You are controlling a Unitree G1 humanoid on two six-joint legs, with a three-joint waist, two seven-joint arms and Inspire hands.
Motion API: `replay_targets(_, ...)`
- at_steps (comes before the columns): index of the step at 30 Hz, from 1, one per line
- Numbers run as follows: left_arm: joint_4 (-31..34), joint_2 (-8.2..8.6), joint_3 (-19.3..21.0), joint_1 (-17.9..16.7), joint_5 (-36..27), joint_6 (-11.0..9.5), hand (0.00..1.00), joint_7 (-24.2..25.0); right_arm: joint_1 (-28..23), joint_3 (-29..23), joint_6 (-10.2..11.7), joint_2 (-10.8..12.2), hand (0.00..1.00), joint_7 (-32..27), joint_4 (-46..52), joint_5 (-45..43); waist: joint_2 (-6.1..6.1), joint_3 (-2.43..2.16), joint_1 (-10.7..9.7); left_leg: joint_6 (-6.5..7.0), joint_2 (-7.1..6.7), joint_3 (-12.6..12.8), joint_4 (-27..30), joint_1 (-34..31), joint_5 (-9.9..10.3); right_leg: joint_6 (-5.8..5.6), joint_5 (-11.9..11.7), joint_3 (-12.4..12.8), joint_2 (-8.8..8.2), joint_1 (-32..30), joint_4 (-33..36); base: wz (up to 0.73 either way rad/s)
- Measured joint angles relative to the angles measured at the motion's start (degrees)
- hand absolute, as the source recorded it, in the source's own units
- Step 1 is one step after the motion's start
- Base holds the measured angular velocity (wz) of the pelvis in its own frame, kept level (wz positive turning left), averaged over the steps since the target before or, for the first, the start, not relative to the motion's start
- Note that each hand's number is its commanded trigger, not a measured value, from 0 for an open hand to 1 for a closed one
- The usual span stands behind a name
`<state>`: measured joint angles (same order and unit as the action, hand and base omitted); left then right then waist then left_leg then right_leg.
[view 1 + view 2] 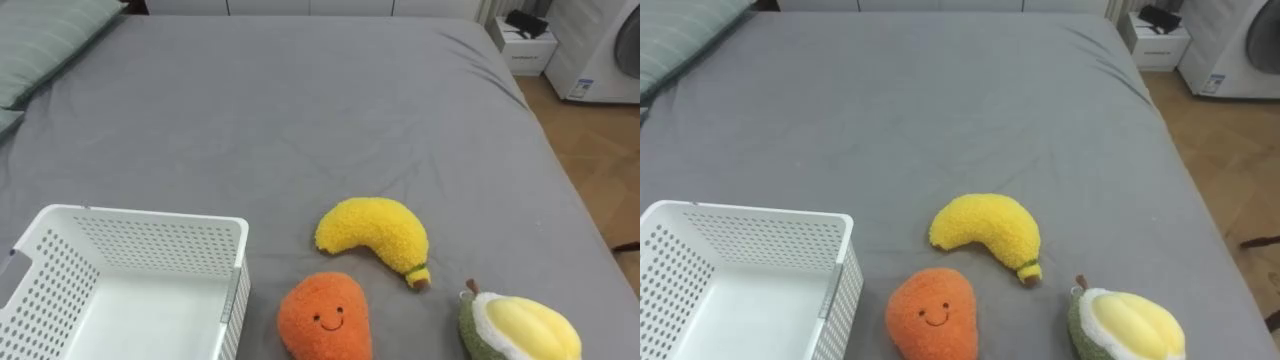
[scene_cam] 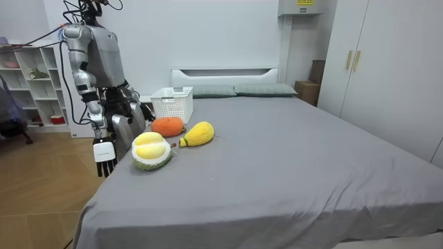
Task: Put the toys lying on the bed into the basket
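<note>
Three plush toys lie on the grey bed close to its near edge. A yellow banana is in the middle, an orange smiling fruit lies just in front of it, and a green and yellow durian is at the right. A white perforated basket stands at the left, with nothing in it that I can see. In the room view I stand at the bedside beside the durian. My right hand hangs open at my side, off the bed. My left hand is a dark shape by the bed's edge.
Green striped pillows lie at the head of the bed, far left. Past the bed's right edge are wooden floor, a small white cabinet and a white appliance. The room view has white shelves behind me and wardrobes.
</note>
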<state>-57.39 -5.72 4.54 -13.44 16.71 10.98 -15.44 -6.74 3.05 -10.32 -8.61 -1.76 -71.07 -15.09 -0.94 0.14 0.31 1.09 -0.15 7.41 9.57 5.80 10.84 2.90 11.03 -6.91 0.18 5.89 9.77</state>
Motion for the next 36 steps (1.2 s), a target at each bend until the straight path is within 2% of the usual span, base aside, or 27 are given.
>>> replay_targets(16, -0.28, 0.03, 1.43, 0.03, -0.53, -0.25, 0.00, 1.27, -0.14, -1.02, 0.31, 0.04, 0.00, 1.45, -0.64, 4.79, -0.26, -0.01, -0.16, -0.01, 0.32, 0.26, -0.03, 0.22, 0.01, 0.01, -0.04, 0.46, 0.17, 0.09, 0.02, 0.00)
replay_targets(18, -0.57, 0.02, 1.52, 0.03, -1.37, -0.47, 0.00, 1.46, -0.31, -2.34, 0.26, 0.13, 0.00, 1.45, -1.04, 5.65, -0.57, -0.19, -0.41, -0.01, 0.32, 0.31, -0.06, 0.38, 0.01, 0.02, -0.04, 0.49, 0.16, 0.25, 0.04, 0.00)
replay_targets(22, -0.57, -0.04, 2.28, -0.12, -1.39, -0.48, 0.00, 2.21, -1.13, -4.45, 0.23, 0.10, 0.00, 0.98, -1.61, 7.13, -0.58, -0.16, -0.74, -0.02, 0.34, 0.36, -0.15, 1.00, 0.02, 0.01, -0.03, 0.61, 0.20, 0.77, -0.01, 0.00)
replay_targets(26, -0.57, -0.11, 3.53, -0.82, -1.00, -0.64, 0.00, 2.27, -2.01, -7.39, 0.22, 0.05, 0.00, -1.55, -2.65, 13.44, -0.84, -0.05, -1.63, -0.02, 0.38, 0.40, -0.16, 1.47, 0.02, 0.02, -0.02, 0.86, 0.28, 1.19, 0.00, 0.00)
replay_targets(33, 0.11, -0.06, 8.22, -0.79, -1.47, -1.56, 0.00, 2.25, -3.38, -16.20, 0.45, -0.60, 0.00, -5.42, -0.62, 25.64, -2.08, 0.07, -2.12, -0.04, 0.62, 1.07, -0.07, 1.24, 0.03, 0.04, -0.10, 1.89, 0.59, 0.75, 0.05, -0.04)
replay_targets(36, 0.03, -0.09, 8.27, -0.87, -1.48, -1.84, 0.00, 2.19, -3.71, -16.62, 1.66, -1.46, 0.00, -7.09, 2.65, 28.26, -2.06, 0.06, -2.16, -0.04, 0.75, 1.53, 0.02, 0.80, 0.02, 0.08, -0.47, 2.33, 0.74, 0.14, 0.03, -0.09)
